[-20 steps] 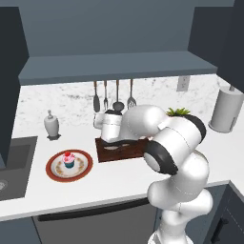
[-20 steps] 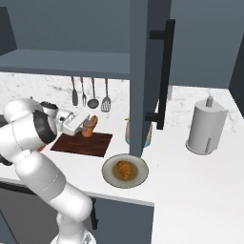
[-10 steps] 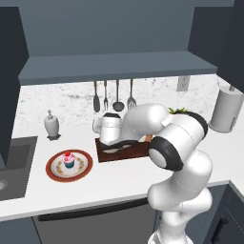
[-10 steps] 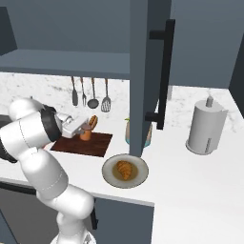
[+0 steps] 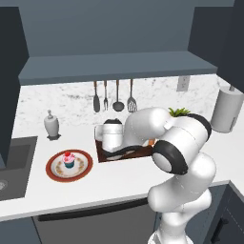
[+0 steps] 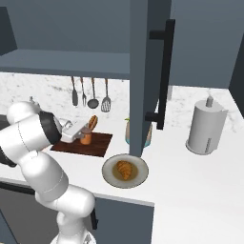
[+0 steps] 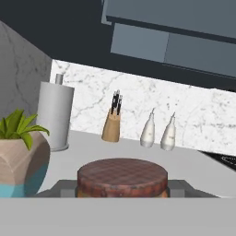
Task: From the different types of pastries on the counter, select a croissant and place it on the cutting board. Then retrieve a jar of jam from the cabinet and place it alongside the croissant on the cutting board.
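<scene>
Gripper (image 6: 81, 134) clenched around the jam jar (image 6: 86, 137), low over the cutting board (image 6: 97, 144); croissant (image 6: 125, 169) on a plate (image 6: 110, 177) to the right.

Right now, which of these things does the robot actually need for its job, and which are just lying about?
Needed: jam jar, held over the cutting board.
Lying about: cupcake, paper towel roll, potted plant, hanging utensils, knife block.
</scene>
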Controlling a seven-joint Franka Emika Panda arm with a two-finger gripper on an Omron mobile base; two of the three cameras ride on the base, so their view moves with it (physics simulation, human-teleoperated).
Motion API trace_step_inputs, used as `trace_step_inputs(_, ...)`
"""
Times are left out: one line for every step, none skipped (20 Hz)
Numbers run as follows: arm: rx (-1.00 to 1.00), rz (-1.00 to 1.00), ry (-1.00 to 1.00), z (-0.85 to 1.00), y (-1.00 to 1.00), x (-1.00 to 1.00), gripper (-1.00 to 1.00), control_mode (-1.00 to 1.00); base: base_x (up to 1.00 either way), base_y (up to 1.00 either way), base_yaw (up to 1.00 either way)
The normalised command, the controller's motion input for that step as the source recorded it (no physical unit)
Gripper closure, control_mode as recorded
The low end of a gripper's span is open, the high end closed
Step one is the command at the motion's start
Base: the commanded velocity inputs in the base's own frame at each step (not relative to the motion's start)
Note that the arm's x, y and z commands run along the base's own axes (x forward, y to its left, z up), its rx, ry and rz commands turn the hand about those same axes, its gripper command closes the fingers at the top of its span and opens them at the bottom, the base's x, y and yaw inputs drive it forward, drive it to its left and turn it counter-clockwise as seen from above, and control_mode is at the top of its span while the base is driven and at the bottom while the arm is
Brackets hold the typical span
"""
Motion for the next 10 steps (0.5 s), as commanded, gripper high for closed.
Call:
trace_step_inputs(-0.05, 0.00, -0.07, -0.22, 0.00, 0.00, 1.00, -1.00, 0.00, 0.00, 0.00)
trace_step_inputs(-0.05, 0.00, -0.09, -0.23, 0.00, 0.01, 1.00, -1.00, 0.00, 0.00, 0.00)
trace_step_inputs(-0.05, 0.00, -0.10, -0.24, 0.00, 0.02, 1.00, -1.00, 0.00, 0.00, 0.00)
trace_step_inputs(-0.05, 0.00, -0.10, -0.26, 0.00, 0.06, 1.00, -1.00, 0.00, 0.00, 0.00)
trace_step_inputs(-0.05, 0.00, -0.10, -0.26, 0.00, 0.03, 1.00, -1.00, 0.00, 0.00, 0.00)
trace_step_inputs(-0.06, 0.00, -0.11, -0.26, 0.00, 0.01, 1.00, -1.00, 0.00, 0.00, 0.00)
trace_step_inputs(-0.07, 0.00, -0.11, -0.32, 0.00, 0.00, 1.00, -1.00, 0.00, 0.00, 0.00)
trace_step_inputs(-0.07, 0.00, -0.11, -0.32, 0.00, 0.00, 1.00, -1.00, 0.00, 0.00, 0.00)
trace_step_inputs(-0.07, 0.00, -0.12, -0.32, 0.00, 0.00, 1.00, -1.00, 0.00, 0.00, 0.00)
trace_step_inputs(-0.07, 0.00, -0.12, -0.32, 0.00, 0.00, 1.00, -1.00, 0.00, 0.00, 0.00)
